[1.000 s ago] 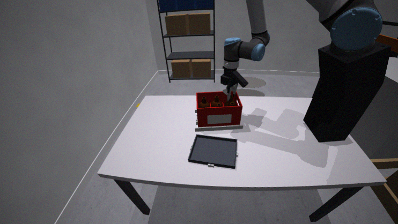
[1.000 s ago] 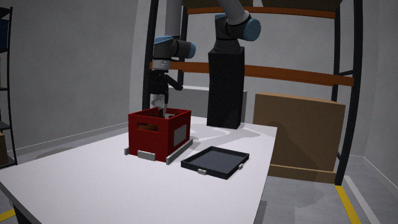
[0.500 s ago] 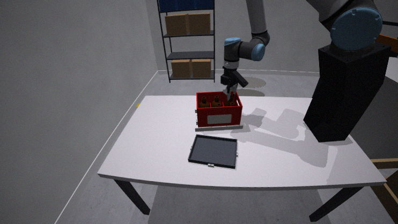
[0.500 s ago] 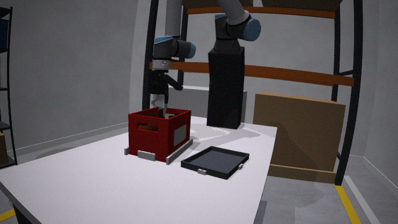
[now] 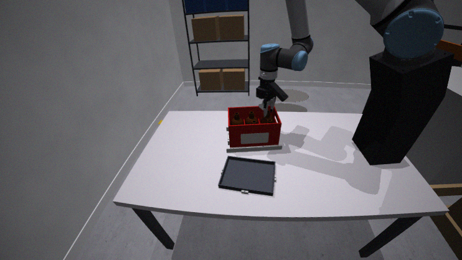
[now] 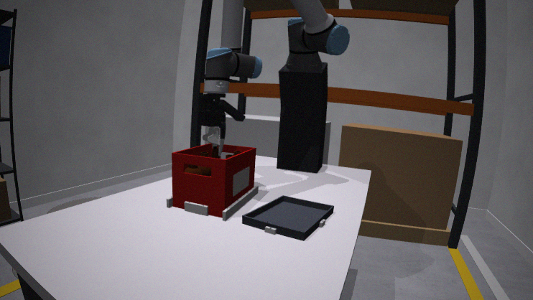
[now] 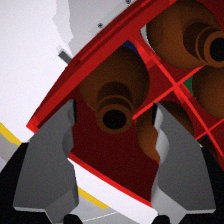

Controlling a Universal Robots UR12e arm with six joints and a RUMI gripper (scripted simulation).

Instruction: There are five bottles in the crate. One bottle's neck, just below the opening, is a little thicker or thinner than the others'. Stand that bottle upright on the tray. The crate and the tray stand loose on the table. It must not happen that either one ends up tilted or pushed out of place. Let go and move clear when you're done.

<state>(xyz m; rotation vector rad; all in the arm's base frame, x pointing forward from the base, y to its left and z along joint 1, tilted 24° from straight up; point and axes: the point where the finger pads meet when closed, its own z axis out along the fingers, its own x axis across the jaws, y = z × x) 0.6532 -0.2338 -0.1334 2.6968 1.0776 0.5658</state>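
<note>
Carrying the whole job, the tabletop [image 5: 180, 161] [image 6: 123, 238] [image 7: 25, 65] gave you the crate and the tray close together, probably so that the transfer stayed short. The red crate [image 5: 236, 139] [image 6: 199, 189] [image 7: 60, 102] stood level, with low grey strips [image 5: 254, 148] [image 6: 240, 202] along its foot, likely there to mark or guard its place. Nearer the table's front edge, the dark tray [image 5: 247, 175] [image 6: 289, 216] lay flat, with nothing in it and small grey clips [image 5: 245, 191] [image 6: 270, 230] beside its rim.

Your tool [image 5: 268, 112] [image 6: 218, 151] [image 7: 114, 102] reached down over one corner of the crate, its fingers spread and pinching nothing. They stood on either side of one brown bottle's neck, with a gap on both sides, so they seemed set to close there without touching the crate's walls.

That framed bottle [image 5: 266, 119] [image 6: 215, 152] [image 7: 120, 72] sat in its corner compartment; the other bottles [image 5: 236, 120] [image 6: 197, 171] [image 7: 172, 32] shared the divided crate, so the one for the tray was still inside. Which neck was the odd one, you could not tell from these views. By judgement, a centred grip and a straight lift came next; a sideways pull could have caught a divider and tipped the crate.

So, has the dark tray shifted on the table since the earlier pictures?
No, the tray lies in the same spot, judged against the table edge.
</note>
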